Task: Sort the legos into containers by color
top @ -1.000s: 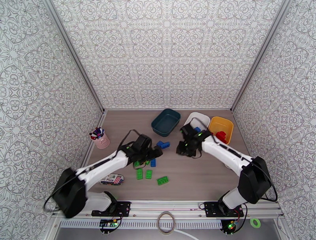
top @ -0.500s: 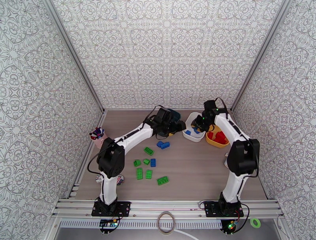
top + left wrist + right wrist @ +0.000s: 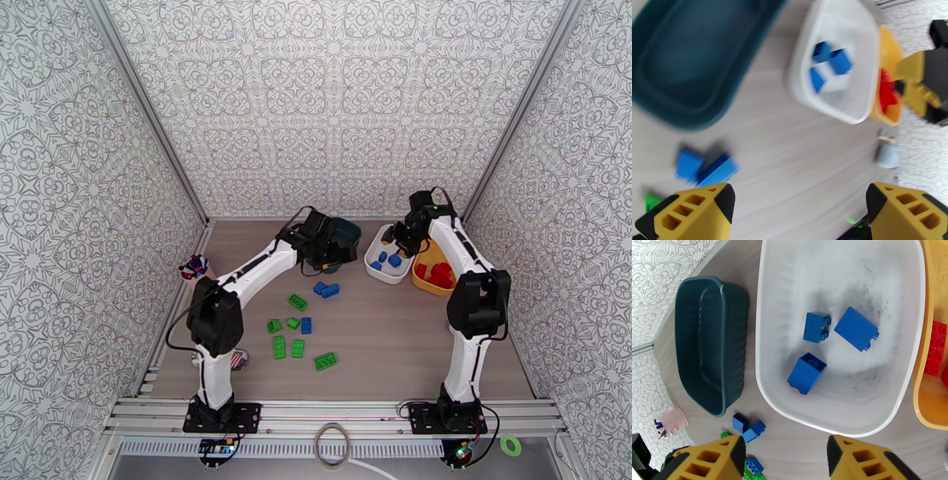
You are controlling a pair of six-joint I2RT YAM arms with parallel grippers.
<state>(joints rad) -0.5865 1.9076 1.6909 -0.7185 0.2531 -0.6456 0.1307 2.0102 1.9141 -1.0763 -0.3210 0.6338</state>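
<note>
Three bins stood in a row at the 12 o'clock side of the surface [image 3: 395,347]. The teal bin [image 3: 707,338] came first, the white bin [image 3: 762,338] sat just beside it at 3 o'clock, and the yellow bin [image 3: 928,402] sat just beside the white one, again at 3 o'clock.

The right claw [image 3: 786,453] hung above the near rim of the white bin. Its jaws were released, standing apart with nothing between them. Three blue bricks [image 3: 806,373] lay loose on the white bin's floor, apart from one another. Red bricks [image 3: 935,348] lay in the yellow bin.

The left claw [image 3: 800,199] hovered over the surface just at 6 o'clock from the teal bin. It was also released, with its yellow fingers spread wide around bare surface. That wrist view was blurred.

The rest of the legos lay on the surface, at 6 o'clock from the teal bin. Nearest the bin was a pair of blue bricks [image 3: 325,290] touching each other. Further toward 6 o'clock were several green bricks [image 3: 278,346], loosely scattered, with a single blue brick [image 3: 306,324] among them.

A pink cup [image 3: 196,269] of pens stood at the 9 o'clock edge. A printed pouch [image 3: 235,361] showed near the left arm's base, partly hidden by that arm.
</note>
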